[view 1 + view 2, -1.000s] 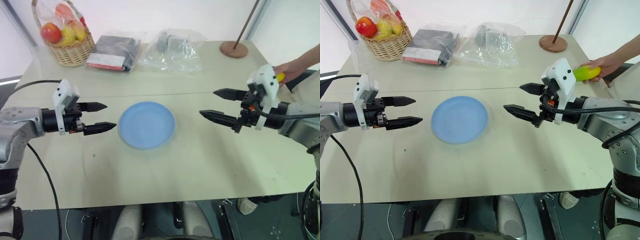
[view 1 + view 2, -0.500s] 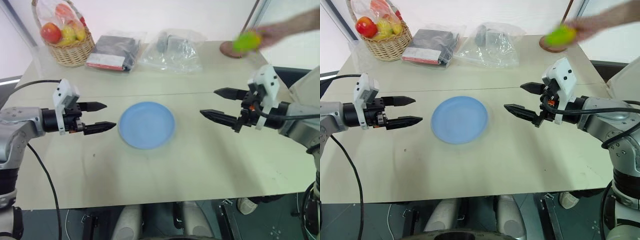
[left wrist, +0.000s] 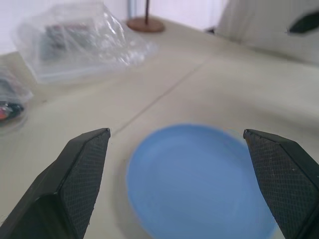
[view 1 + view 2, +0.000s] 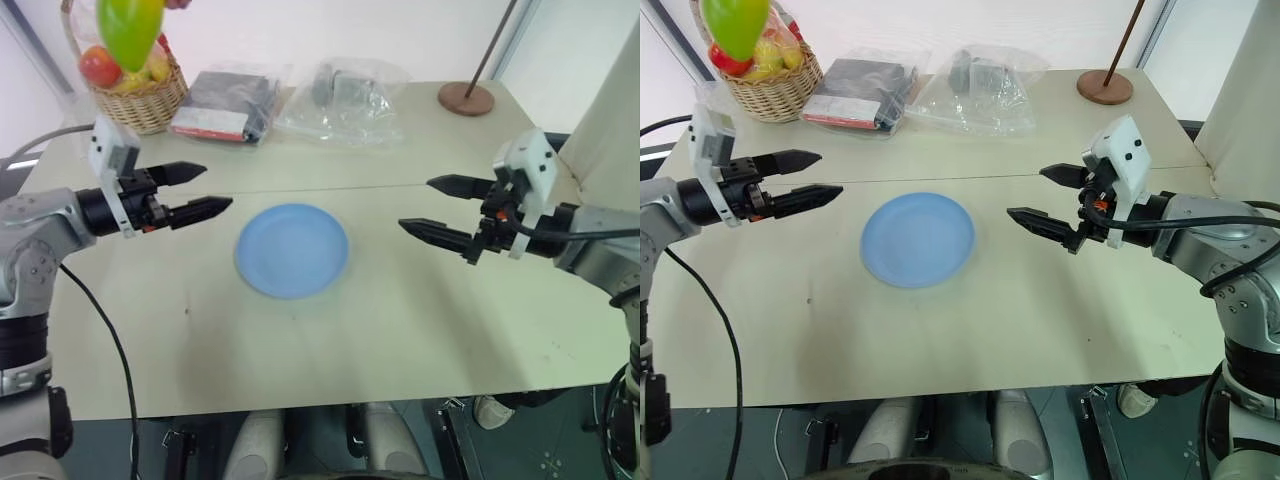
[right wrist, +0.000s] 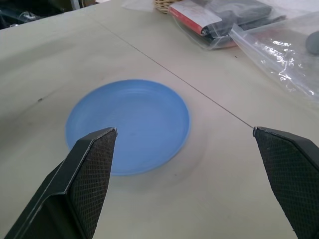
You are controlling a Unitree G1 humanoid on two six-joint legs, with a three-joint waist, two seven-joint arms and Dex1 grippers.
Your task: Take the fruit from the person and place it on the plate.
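Observation:
The fruit [image 4: 130,30], yellow-green and oval, hangs in the air at the far left, above the basket; the person's hand that carries it is cut off by the view's upper edge. My left gripper [image 4: 216,189] is open and empty, below and to the right of the fruit, well apart from it. The light-blue plate [image 4: 292,249] lies bare in the middle of the table, between both grippers, and also shows as the plate [image 3: 199,184] in the left wrist view. On the right my right gripper [image 4: 416,204] is open and empty, pointing toward the plate.
A wicker basket [image 4: 140,95] of fruit stands at the back left. Beside it lie a bagged black package [image 4: 228,103] and a clear plastic bag [image 4: 345,95]. A round wooden stand base [image 4: 466,98] with a pole is at the back right. A pale cloth shape [image 4: 605,120] borders the table's right side.
The fruit has crossed from the far right to the far left, above the basket. My left gripper has risen and swung toward the back. The right gripper has stayed still.

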